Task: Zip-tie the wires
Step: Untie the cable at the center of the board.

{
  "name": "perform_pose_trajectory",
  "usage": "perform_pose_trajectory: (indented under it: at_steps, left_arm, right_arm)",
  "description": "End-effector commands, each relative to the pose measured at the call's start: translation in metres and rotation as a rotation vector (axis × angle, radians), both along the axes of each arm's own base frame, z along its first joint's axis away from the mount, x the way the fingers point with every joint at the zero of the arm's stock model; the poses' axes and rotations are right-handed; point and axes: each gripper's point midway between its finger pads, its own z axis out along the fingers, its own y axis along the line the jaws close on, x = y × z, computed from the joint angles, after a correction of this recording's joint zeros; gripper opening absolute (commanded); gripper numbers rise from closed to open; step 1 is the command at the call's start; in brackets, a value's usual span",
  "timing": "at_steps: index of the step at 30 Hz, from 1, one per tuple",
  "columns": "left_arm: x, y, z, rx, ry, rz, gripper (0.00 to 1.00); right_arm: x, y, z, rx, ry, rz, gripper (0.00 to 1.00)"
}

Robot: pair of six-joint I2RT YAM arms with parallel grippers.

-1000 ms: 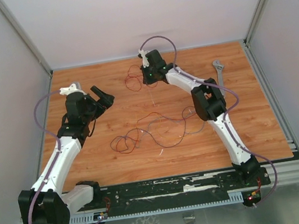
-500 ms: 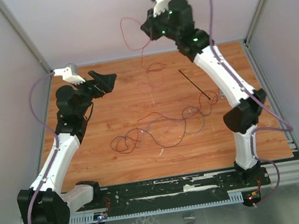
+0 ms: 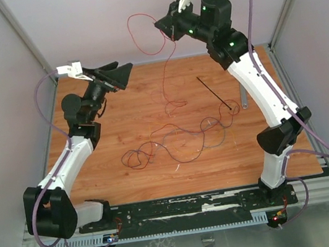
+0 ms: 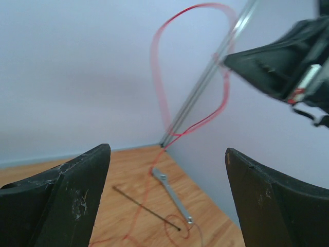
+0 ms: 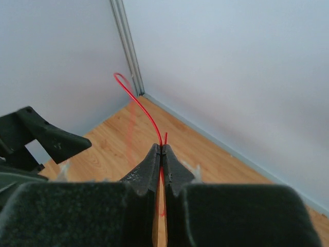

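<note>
Seen from above, the zip tie point(image 3: 215, 93) lies slanted on the wooden surface point(image 3: 124, 186), toward the far right. The right hand point(image 3: 165, 27) is lifted high, up and left of the zip tie against the back wall point(image 3: 104, 20). It is clamped on a red wire point(image 3: 136, 37) that arches out leftward, then hangs down to the surface just left of the zip tie. The rest of the wires point(image 3: 167, 143) sprawl in loose loops on the near side of the zip tie, reaching up to its near end. A sliver of the wrench point(image 3: 241, 100) shows just right of the zip tie. The left hand point(image 3: 116, 75) is raised well left of the zip tie, spread wide and holding nothing.

In the left wrist view, the two wide-set fingers point(image 4: 61, 206) frame the zip tie. The wrench lies just beyond it, and the red wire loops high above it toward the right hand.

In the right wrist view, the fingertips point(image 5: 151, 167) press together on the red wire, which curves up and left out of them. The left hand is at the left edge.
</note>
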Motion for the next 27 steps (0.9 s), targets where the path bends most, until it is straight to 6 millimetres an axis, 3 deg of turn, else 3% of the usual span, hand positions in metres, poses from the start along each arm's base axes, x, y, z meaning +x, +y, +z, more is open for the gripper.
perform_pose_trajectory:
  at_steps: [1,5,12,15,19,22,27]
  left_arm:
    - [-0.038,-0.024,0.060,-0.038,-0.216,-0.153,0.98]
    - [-0.033,-0.037,0.059,-0.032,-0.211,-0.174,0.97]
    - [0.019,-0.039,0.026,-0.028,-0.038,-0.076,0.95]
    - [0.041,-0.040,0.020,-0.014,0.018,-0.022,0.95]
    - [0.057,-0.058,0.020,0.009,0.012,-0.042,0.94]
    - [0.059,-0.069,0.026,-0.008,-0.024,-0.081,0.81]
    - [0.060,-0.071,0.026,-0.050,-0.054,-0.091,0.28]
  right_arm:
    - [-0.016,-0.004,0.010,0.016,0.000,0.034,0.00]
    - [-0.025,-0.003,0.010,0.024,0.006,0.062,0.00]
    - [-0.046,-0.001,0.021,0.055,0.003,0.128,0.00]
    - [-0.059,0.003,0.023,0.064,0.014,0.185,0.00]
    - [-0.082,0.004,0.027,0.089,0.021,0.262,0.00]
    - [-0.091,-0.001,0.028,0.101,0.024,0.260,0.00]
    - [-0.094,-0.016,0.026,0.097,0.034,0.183,0.00]
